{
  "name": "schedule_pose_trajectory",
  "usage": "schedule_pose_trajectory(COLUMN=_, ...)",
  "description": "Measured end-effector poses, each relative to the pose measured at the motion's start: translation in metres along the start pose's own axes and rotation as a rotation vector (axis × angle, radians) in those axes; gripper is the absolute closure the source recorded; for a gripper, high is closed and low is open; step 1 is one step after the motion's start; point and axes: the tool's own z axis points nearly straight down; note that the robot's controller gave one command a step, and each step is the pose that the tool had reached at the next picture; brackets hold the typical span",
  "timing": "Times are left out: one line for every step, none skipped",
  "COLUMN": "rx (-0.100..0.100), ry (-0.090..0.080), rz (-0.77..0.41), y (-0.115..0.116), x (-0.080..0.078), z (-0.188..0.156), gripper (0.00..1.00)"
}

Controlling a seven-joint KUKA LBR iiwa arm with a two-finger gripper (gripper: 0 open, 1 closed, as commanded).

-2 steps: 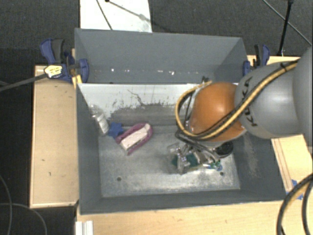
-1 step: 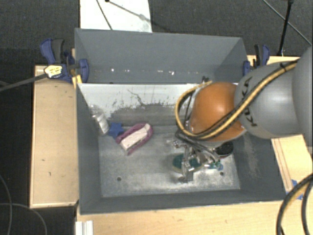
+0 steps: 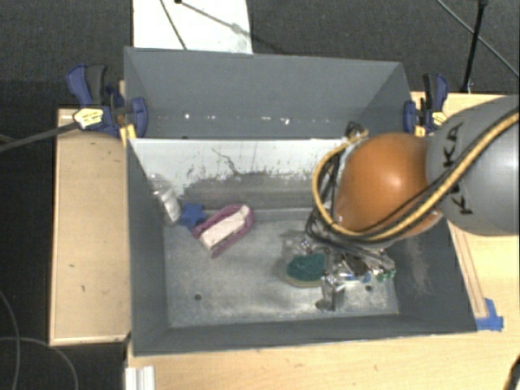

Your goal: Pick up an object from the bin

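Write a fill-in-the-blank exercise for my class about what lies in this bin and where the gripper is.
1. The gripper is down in the ____ half of the bin, as the camera sees it.
2. The round dark green thing lies just ____ of the gripper.
3. The small thing at the left end of the pink and white block is ____ in colour.

Missing words: right; left; blue.

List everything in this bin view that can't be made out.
- Camera view: the teal round thing has its right side hidden by the gripper, so contact between them cannot be judged.
- Part of the bin floor lies hidden under the orange wrist cover.
- The pale thing at the floor's back left is too small to identify.
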Motion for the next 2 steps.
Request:
schedule_pose_trajectory(rx=-0.002, ry=0.003, rz=-0.379, y=-0.011, x=-0.019, z=0.002, gripper=0.00)
schedule_pose_trajectory(rx=-0.004, ry=0.003, rz=-0.781, y=-0.042, x=-0.077, z=0.032, gripper=0.00)
